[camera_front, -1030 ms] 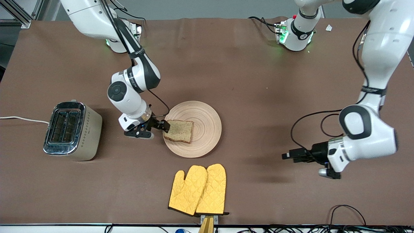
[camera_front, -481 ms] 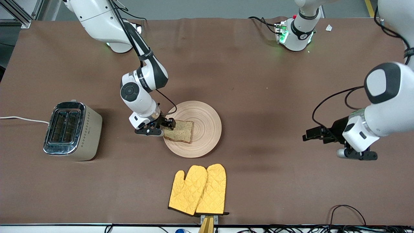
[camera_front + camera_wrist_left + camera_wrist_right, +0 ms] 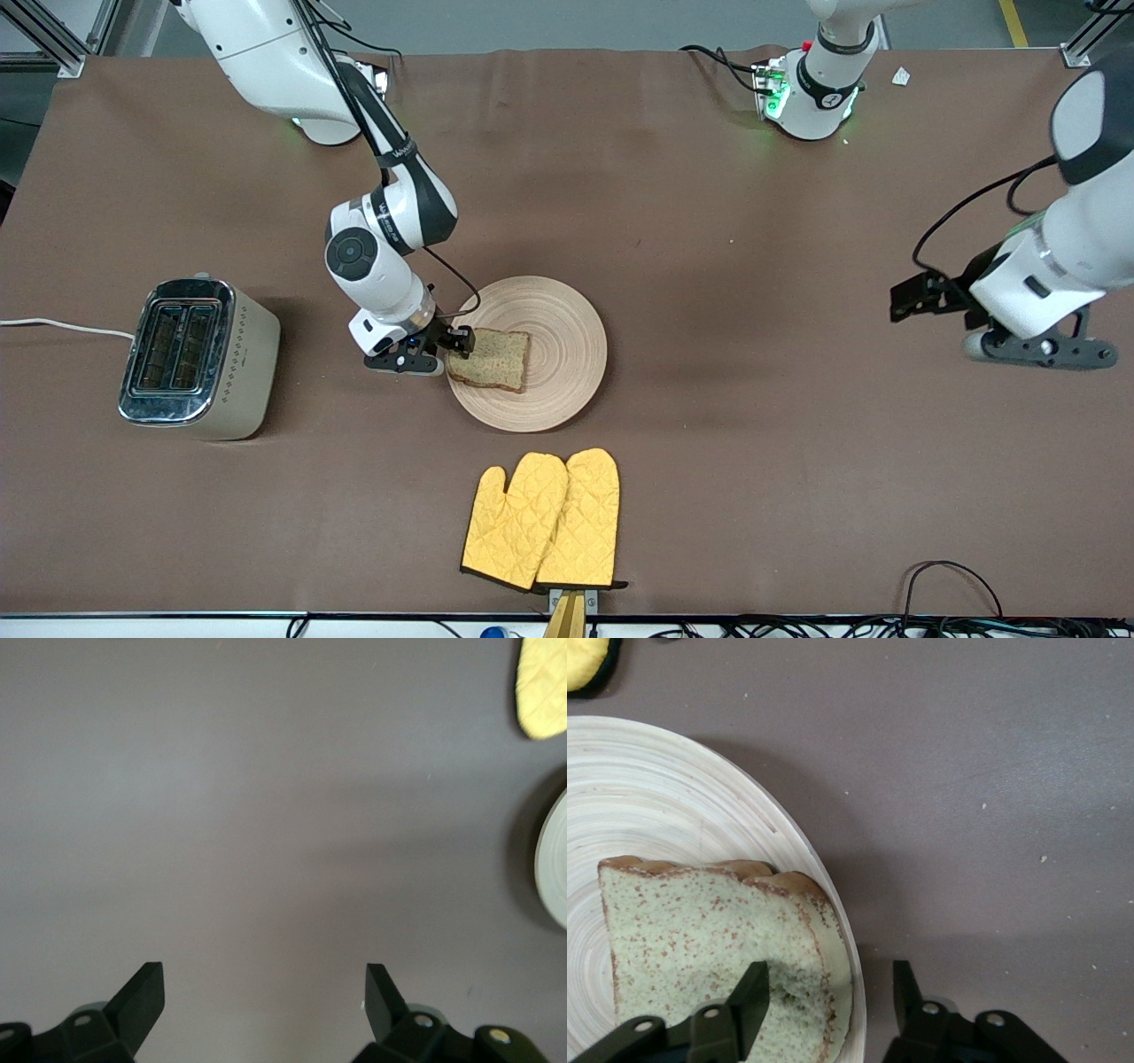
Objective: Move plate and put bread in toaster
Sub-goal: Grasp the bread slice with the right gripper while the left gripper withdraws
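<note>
Mitts [image 3: 542, 520], a yellow quilted pair, lie nearest the front camera on the brown desk [image 3: 726, 496], side by side and touching; farther from the camera than the mitts lies the plate [image 3: 558, 372], round and pale with ring grain, and on it, toward the right arm's end, rests the bread [image 3: 490, 359], flat, its crust edge near the plate's rim. The right hand [image 3: 454, 344] is low at that rim, its fingers [image 3: 749, 999] partly open and straddling the edge of the slice; in the right wrist view one finger lies on top of the bread [image 3: 700, 957] and the other sits over the bare desk just outside the plate [image 3: 673, 806]; the fingers are not closed on the slice. The toaster [image 3: 197, 357] stands toward the right arm's end of the desk, well apart from the plate, about as near the camera as the plate, its two slots showing in the chrome top and its white cord [image 3: 62, 326] trailing off the desk's edge. The left hand [image 3: 264, 988] hangs over bare desk toward the left arm's end, well apart from the plate, fingers spread wide and holding nothing.
</note>
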